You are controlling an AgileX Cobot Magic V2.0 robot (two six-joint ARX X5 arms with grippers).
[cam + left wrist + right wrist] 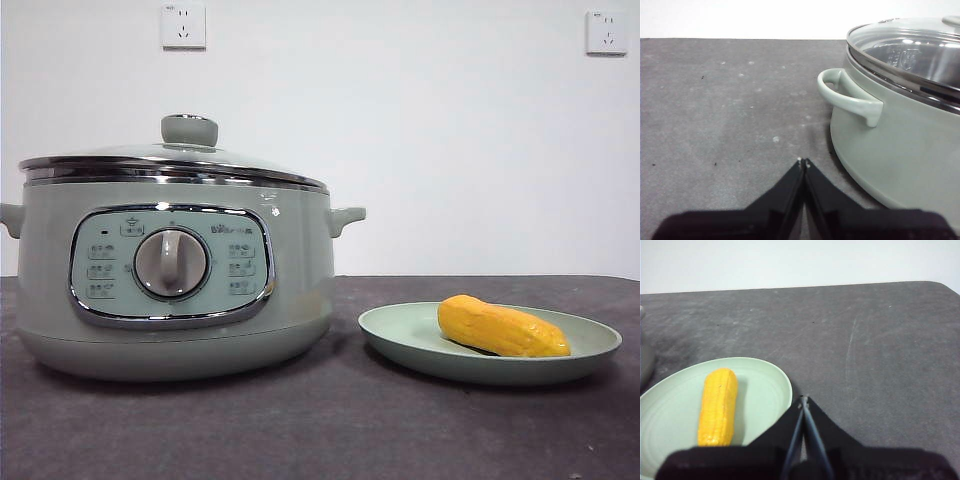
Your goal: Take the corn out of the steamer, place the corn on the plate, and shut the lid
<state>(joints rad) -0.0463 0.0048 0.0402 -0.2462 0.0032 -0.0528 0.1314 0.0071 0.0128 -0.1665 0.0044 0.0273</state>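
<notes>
Dark grey table [330,430], white wall with sockets [183,26]. Corn [502,327] on plate [400,330], right of lidded [170,155] steamer [170,280]. Left gripper [803,161] and right gripper [804,399]: jaws pressed together, empty.

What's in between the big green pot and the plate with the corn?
Nothing, just bare dark table. The front view shows an open gap between the steamer and the plate; they don't touch.

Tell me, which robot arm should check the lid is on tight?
Left, probably. The left gripper, jaws shut, sits beside the steamer, whose lid is already on. The right gripper waits by the plate holding the corn.
</notes>
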